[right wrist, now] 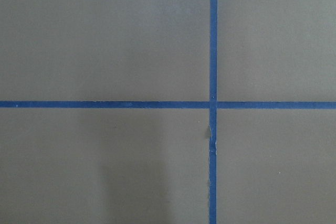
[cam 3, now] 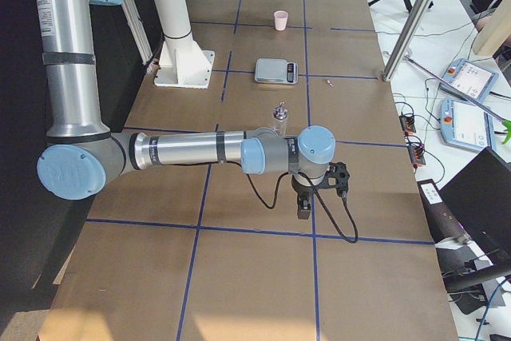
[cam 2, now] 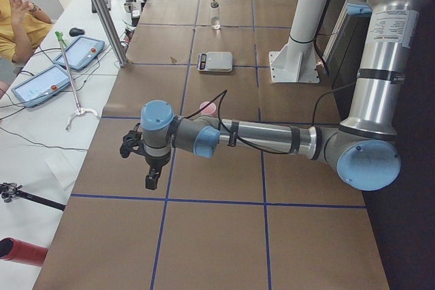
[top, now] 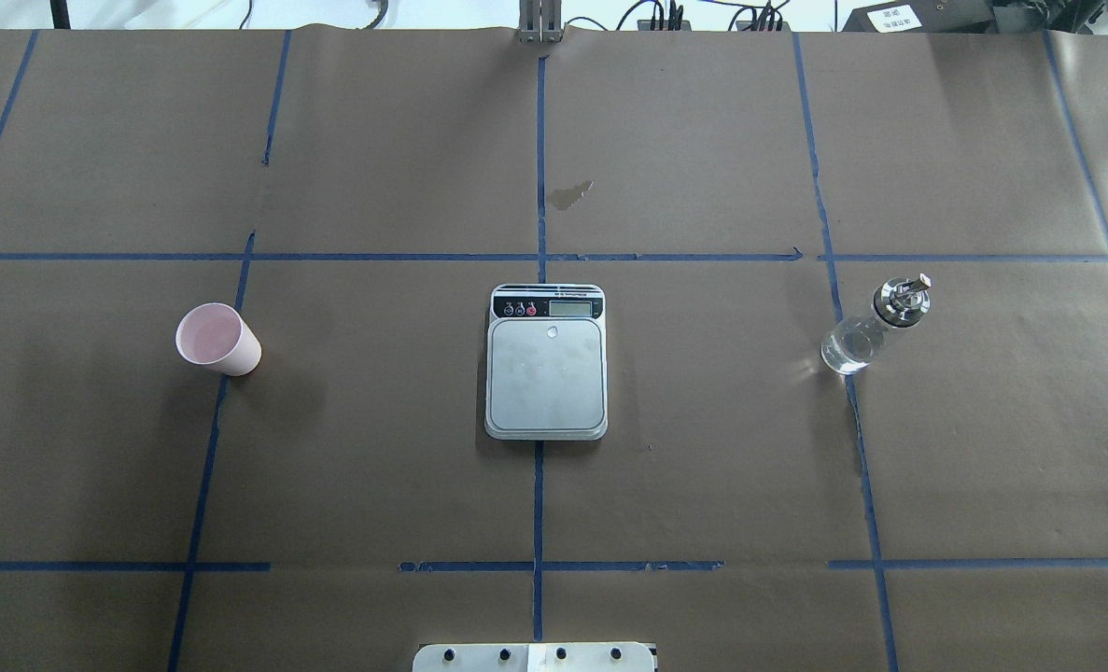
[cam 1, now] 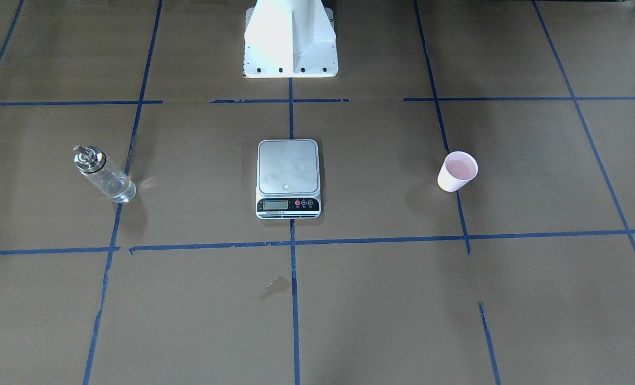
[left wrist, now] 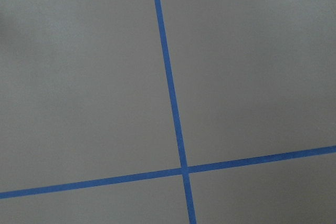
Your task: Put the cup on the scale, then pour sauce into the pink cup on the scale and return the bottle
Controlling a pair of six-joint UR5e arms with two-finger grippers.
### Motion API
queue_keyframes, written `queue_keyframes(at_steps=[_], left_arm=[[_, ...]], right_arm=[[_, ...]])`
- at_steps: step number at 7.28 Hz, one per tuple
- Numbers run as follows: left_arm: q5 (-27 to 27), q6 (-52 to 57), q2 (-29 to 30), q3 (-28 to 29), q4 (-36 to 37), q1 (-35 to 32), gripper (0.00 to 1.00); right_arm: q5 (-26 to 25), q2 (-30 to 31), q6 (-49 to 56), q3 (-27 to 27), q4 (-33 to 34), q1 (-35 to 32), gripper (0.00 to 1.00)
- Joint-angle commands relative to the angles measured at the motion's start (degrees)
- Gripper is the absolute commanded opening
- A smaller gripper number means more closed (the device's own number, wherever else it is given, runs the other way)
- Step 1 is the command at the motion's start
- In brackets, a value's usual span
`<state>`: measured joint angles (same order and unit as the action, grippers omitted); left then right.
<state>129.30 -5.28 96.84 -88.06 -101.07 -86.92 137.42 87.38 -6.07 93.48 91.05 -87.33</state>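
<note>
The pink cup point(top: 217, 340) stands upright on the brown paper at the overhead view's left, and at the front view's right point(cam 1: 458, 171). The scale point(top: 546, 362) lies in the middle with a bare silver plate point(cam 1: 288, 171). The clear bottle point(top: 872, 327) stands at the overhead view's right point(cam 1: 104, 174). My left gripper point(cam 2: 153, 181) shows only in the exterior left view, near the table's end, nearer the camera than the cup point(cam 2: 207, 108). My right gripper point(cam 3: 304, 209) shows only in the exterior right view, in front of the bottle point(cam 3: 279, 119). I cannot tell whether either is open or shut.
The white robot pedestal point(cam 1: 289, 40) stands behind the scale. A small stain point(top: 572, 194) marks the paper in front of the scale. Blue tape lines grid the table. Tablets point(cam 2: 47, 79) and a person sit at a side desk.
</note>
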Motion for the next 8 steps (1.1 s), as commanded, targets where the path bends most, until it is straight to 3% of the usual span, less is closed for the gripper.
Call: queue_keyframes(at_steps=[1, 6, 8], left_arm=[[0.95, 0.70, -0.33, -0.79, -0.08, 0.08, 1.00], [2.53, 0.54, 0.90, -3.08, -0.35, 1.48, 1.00], [5.60, -3.12, 0.55, -8.67, -4.99, 11.17, 1.00]], right_arm=[[0.48, 0.33, 0.00, 1.43, 0.62, -0.03, 1.00], [-0.05, 0.51, -0.61, 3.90, 0.09, 0.15, 1.00], [0.12, 0.85, -0.18, 4.16, -1.13, 0.23, 1.00]])
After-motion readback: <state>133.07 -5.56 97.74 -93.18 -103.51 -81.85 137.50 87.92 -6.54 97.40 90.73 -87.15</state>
